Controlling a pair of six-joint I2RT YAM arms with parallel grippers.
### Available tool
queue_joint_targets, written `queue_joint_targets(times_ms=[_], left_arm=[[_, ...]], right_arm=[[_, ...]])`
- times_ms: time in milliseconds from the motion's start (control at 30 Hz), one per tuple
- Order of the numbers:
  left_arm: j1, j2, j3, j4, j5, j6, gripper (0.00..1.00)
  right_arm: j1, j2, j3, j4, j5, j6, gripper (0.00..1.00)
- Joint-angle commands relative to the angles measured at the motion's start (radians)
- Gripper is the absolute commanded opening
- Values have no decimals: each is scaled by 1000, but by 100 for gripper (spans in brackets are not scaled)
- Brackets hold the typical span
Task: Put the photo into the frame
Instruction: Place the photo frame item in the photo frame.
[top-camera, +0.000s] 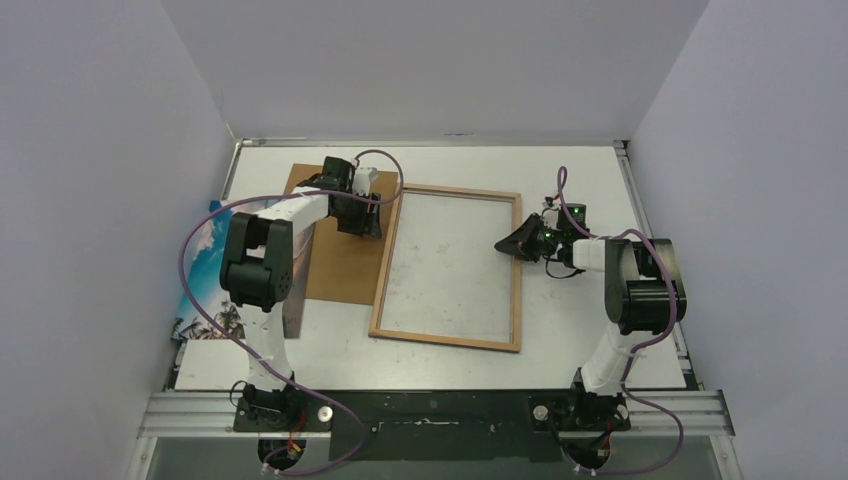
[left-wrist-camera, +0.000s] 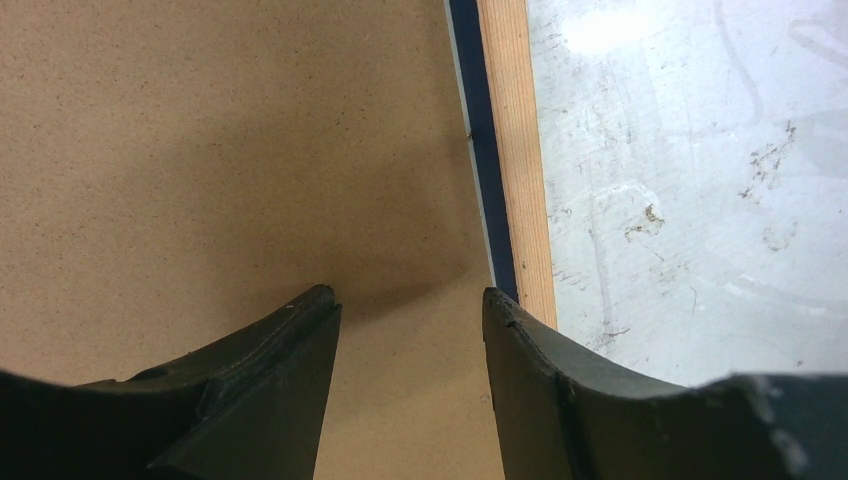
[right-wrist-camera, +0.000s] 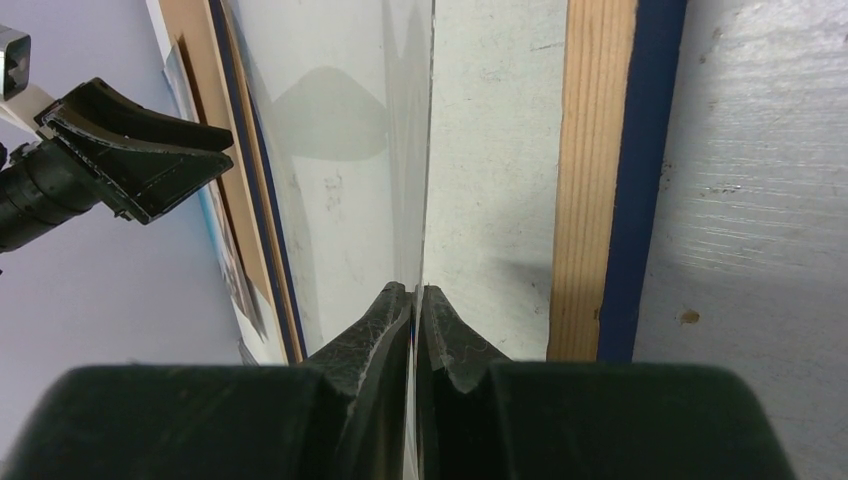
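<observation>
Leftmost thing is the photo (top-camera: 203, 262), way out at the left edge of the tabletop (top-camera: 560, 340). It seems to be propped against the side wall and partly off the edge, though the left arm covers a good chunk of it, so I can't say exactly how it sits. It's well apart from the frame.

Next over is the brown backing board (top-camera: 335, 270), flat, with its right side just beside the frame's left rail. The left gripper (left-wrist-camera: 410, 300) hangs over that board close to the rail, jaws spread with nothing between them.

The frame (top-camera: 447, 341) lies wood side up in the middle of the tabletop. At its right side is the right gripper (right-wrist-camera: 418, 290), jaws pressed together. The thin edge of the clear pane (right-wrist-camera: 340, 150) runs straight into them, so I'd call that a pinch on the pane.

My take on doing this well:
- The left arm is the one free to fetch the photo.
- Go for a corner that's over the tabletop, not the overhanging bit.
- Since the frame is back-up, the print wants to land picture side down, square inside the rails.
- Don't yank the pane sideways or the frame will skate.
</observation>
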Motion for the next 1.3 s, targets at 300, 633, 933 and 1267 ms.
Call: queue_joint_targets(times_ms=[300,633,933,1267], left_arm=[[-5,-18,0,2,2,6,53],[-10,-17,-5,5,6,5,52],[-12,-19,-10,6,15,4,52],[-12,-24,-8,5,18,3,52]], right_arm=[[18,-17,46,-100,73,-62,5],[61,-18,106,-170,88,-76,5],[71,-20,127,-294,175,-136,6],[114,-26,157,-372,252,-191,16]])
